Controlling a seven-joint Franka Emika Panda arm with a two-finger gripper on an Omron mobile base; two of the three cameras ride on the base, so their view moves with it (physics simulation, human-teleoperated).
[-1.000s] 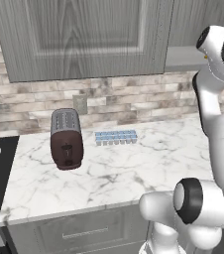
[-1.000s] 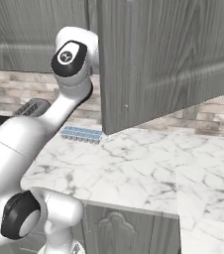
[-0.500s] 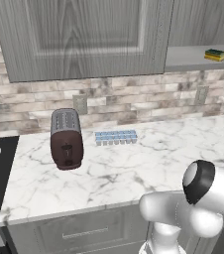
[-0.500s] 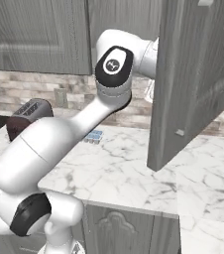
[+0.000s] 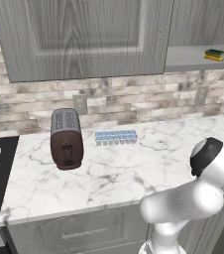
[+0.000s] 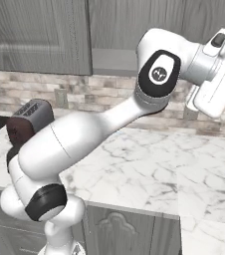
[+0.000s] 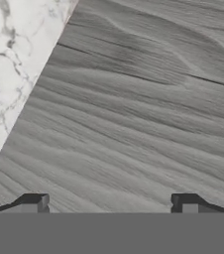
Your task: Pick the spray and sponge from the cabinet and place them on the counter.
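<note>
The gripper [image 7: 109, 208] is standing wide open with nothing between its tips, facing a grey wood-grain surface close up, with a strip of the white marble counter [image 7: 10, 59] showing at one corner. The arm is swinging further right: half a second ago its elbow was rising in front of the cabinet opening, and in the right base view it is now stretching across toward the right edge. The door that was hanging swung out there is no longer blocking the view.

In the left base view the sponge [image 5: 215, 54] is lying on the inner shelf of the cabinet [image 5: 84, 39], at the far right, where it was half a second ago. On the counter, the toaster [image 5: 66, 139] and the pale blue ice-cube tray [image 5: 115, 137] are sitting unmoved near the wall, the tray just to the right of the toaster.
</note>
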